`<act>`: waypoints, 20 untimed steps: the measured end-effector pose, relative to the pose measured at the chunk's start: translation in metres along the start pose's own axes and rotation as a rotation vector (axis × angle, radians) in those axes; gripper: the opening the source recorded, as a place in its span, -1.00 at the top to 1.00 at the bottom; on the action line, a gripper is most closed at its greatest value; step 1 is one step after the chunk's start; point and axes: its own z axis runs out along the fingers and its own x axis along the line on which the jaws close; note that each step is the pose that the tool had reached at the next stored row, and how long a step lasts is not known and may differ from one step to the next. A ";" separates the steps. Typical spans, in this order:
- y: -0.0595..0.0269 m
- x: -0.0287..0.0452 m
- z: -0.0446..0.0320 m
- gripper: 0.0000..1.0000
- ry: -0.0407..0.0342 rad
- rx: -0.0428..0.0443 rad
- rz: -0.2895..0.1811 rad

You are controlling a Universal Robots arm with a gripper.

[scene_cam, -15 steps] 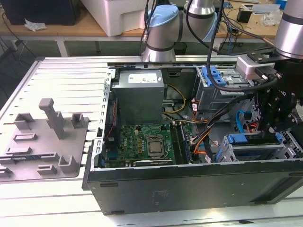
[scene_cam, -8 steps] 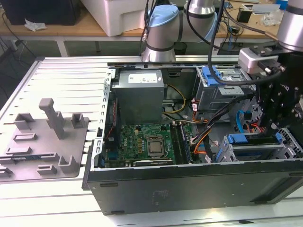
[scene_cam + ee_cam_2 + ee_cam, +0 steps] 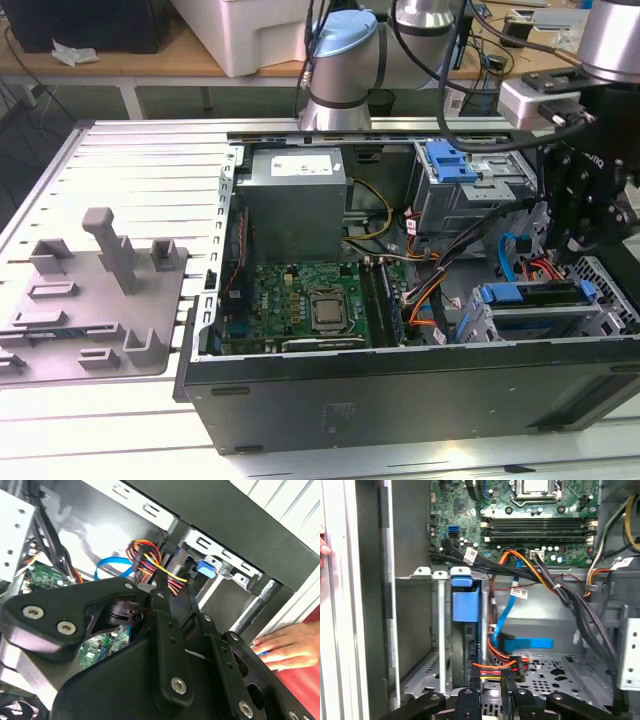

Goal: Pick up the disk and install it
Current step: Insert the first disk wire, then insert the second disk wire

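Task thing: the disk (image 3: 535,294) stood on edge in the drive cage (image 3: 478,326) at the corner of the open computer case, on the exterior view's right.
Seating: in the first wrist view the disk (image 3: 465,605) sat between the cage's metal rails (image 3: 440,630), its blue frame level with the cage rim. We judged it fully or almost fully inserted.
Gripper position: the gripper (image 3: 572,252) hung just above the cage, near the disk and a little to one side of it.
Jaw state: the jaws were partly open. We saw nothing carried between them.
Work done: pick-up and placement into the cage appeared complete.
Work left: we could not confirm that the frame had latched. The red and yellow power cable (image 3: 506,668) and the blue data cable (image 3: 527,643) lay beside the disk, and no connection to it could be made out.
Exterior view adds: the whole case, with the motherboard (image 3: 300,295), the grey power-supply box (image 3: 295,200) and a smaller blue bracket (image 3: 450,160) on the far cage.
First wrist view adds: the slot itself, seen past the gripper (image 3: 490,700).
Second wrist view adds: a person's hand (image 3: 282,647) resting outside the case wall, well apart from the gripper (image 3: 152,587).
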 end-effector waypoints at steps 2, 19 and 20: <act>0.0006 -0.0044 -0.0026 0.39 0.0004 -0.0001 0.000; 0.0055 -0.0132 -0.0126 0.39 0.0110 -0.0001 -0.001; 0.0055 -0.0132 -0.0125 0.39 0.0110 -0.0001 -0.001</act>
